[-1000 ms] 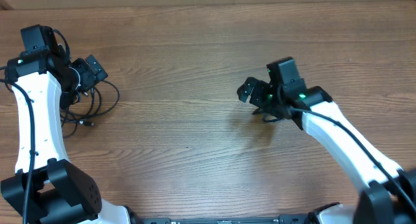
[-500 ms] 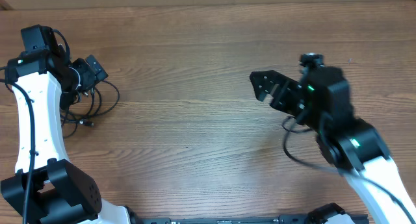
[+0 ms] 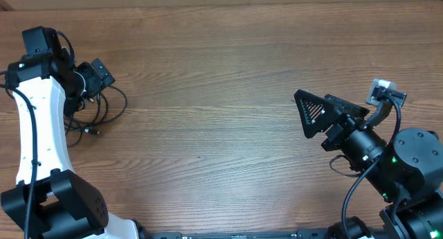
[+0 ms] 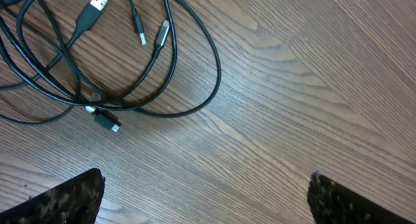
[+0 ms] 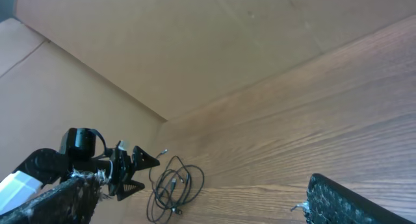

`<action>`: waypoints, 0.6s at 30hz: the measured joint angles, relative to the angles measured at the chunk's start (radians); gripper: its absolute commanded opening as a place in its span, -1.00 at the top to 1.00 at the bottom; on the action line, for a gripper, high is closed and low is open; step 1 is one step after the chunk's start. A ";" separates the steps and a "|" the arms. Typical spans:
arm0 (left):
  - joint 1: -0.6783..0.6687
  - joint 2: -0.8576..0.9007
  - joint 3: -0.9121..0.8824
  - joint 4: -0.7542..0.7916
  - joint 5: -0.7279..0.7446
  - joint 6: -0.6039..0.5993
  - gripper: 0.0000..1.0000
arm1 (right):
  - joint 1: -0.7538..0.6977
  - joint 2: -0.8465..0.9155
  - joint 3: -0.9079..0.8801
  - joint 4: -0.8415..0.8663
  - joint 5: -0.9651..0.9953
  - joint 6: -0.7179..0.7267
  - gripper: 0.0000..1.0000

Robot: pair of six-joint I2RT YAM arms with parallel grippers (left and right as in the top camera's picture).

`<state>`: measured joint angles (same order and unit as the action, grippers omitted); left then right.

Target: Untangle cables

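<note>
The cables (image 3: 99,109) lie as a loose tangle of thin black loops on the wooden table at the far left. In the left wrist view the cables (image 4: 104,107) fill the upper left, several small plug ends showing. My left gripper (image 3: 95,76) hovers at the far edge of the tangle, open; the left gripper (image 4: 205,199) has only bare wood between its fingers (image 4: 65,201). My right gripper (image 3: 327,111) is raised high at the right, open and holding nothing, far from the tangle. From the right wrist the cables (image 5: 174,184) look small and distant.
A cardboard wall (image 5: 195,42) rises behind the table's far edge. The left arm's white link (image 3: 34,121) runs down the left side, with its own thicker black cable along it. The right arm's raised wrist fills the lower right corner.
The right arm has swung back from the table's middle toward the right and lifted high, jaws still open. The left arm and the cables have not moved.
</note>
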<state>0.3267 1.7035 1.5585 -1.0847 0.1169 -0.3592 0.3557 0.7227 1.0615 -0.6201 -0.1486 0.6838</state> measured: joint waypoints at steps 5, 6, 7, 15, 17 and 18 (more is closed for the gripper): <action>0.000 0.000 0.000 0.000 0.000 0.000 -0.99 | 0.000 0.015 0.000 -0.034 0.000 0.000 -1.00; 0.000 0.000 0.000 0.000 0.000 0.000 -0.99 | 0.000 0.018 0.000 -0.050 0.000 0.000 -1.00; 0.000 0.000 0.000 0.000 0.000 0.000 -0.99 | 0.000 0.020 0.000 -0.075 0.000 0.000 -1.00; 0.000 0.000 0.000 0.000 0.000 0.000 -0.99 | 0.000 0.014 -0.014 -0.367 0.000 0.000 -1.00; 0.000 0.000 0.000 0.000 0.000 0.000 -0.99 | 0.000 0.002 -0.029 -0.452 0.000 0.000 -1.00; 0.000 0.000 0.000 0.000 0.000 0.000 -0.99 | 0.000 -0.007 -0.039 -0.485 0.000 0.000 -1.00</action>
<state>0.3267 1.7039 1.5585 -1.0847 0.1169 -0.3592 0.3557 0.7155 1.0229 -1.1053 -0.1486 0.6842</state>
